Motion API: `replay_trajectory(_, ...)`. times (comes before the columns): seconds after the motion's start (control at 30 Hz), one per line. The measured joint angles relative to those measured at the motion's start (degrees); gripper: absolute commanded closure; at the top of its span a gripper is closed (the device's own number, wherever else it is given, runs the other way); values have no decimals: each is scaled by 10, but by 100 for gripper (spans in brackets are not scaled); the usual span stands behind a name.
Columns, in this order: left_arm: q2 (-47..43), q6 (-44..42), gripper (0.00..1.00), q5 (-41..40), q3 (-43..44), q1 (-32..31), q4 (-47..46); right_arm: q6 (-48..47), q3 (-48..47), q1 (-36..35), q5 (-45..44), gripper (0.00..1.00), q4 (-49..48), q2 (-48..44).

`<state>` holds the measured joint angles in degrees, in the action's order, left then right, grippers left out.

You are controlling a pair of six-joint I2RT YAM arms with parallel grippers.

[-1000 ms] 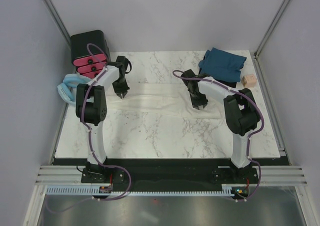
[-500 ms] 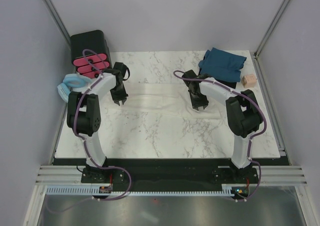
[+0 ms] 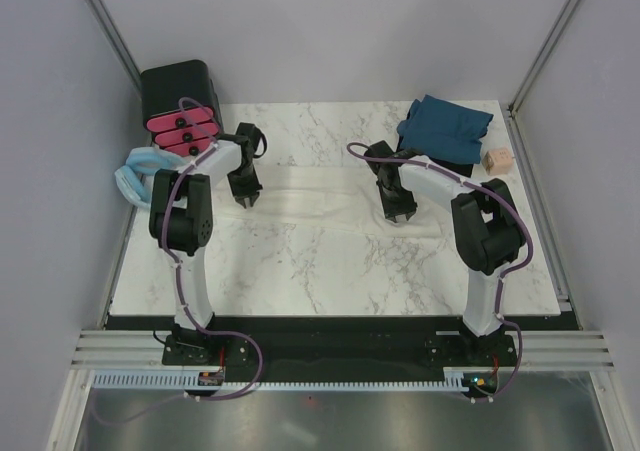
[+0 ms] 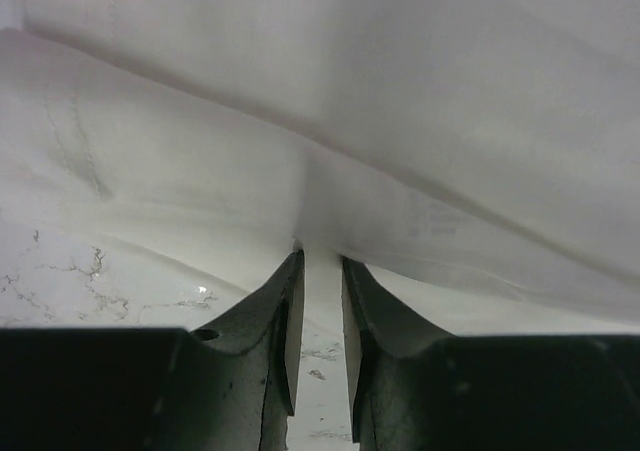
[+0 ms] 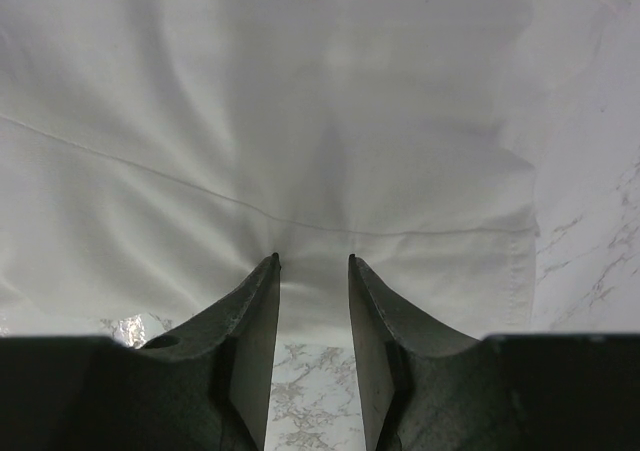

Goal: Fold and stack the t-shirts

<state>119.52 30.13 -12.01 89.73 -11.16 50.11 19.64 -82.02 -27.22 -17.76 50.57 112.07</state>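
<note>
Soft cloth on a marble-look top, plastic-looking hardware around it.
Cream-white t-shirt (image 3: pixel 320 199): thin matt woven cloth, soft creases, stitched hem and seam lines visible at the wrists. Dark teal-blue t-shirt (image 3: pixel 445 123): matt cloth, rumpled. Table (image 3: pixel 330 271): white grey-veined marble pattern, smooth, slight sheen. Left gripper (image 4: pixel 320 264) and right gripper (image 5: pixel 313 261): matt black, plastic-looking, finely grainy. Box (image 3: pixel 175 89): black, semi-gloss, with glossy pink drawers (image 3: pixel 182 129). Padded ring (image 3: pixel 135 174): pale blue, soft-looking. Block (image 3: pixel 495 159): bare light wood. Cables (image 3: pixel 185 271): smooth purple sheath.

left fingers (image 3: pixel 247 198) shifted nearer, right fingers (image 3: pixel 400 217) edged nearer
</note>
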Motion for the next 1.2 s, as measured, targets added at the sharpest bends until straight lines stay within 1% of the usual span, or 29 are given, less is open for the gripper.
replay_trajectory(0.1,6,0,71,-8,11,-2,4,-2,0,0,1,59,0,0)
replay_trajectory(0.5,73,2,71,-39,119,-2,12,-4,5,0,3,60,0,0)
replay_trajectory(0.77,89,11,71,-66,157,0,40,-4,10,0,4,60,0,0)
replay_trajectory(0.97,96,13,71,-93,177,20,55,-3,10,0,3,60,0,3)
replay_trajectory(1.2,101,13,72,-105,189,54,66,1,10,2,-2,60,3,17)
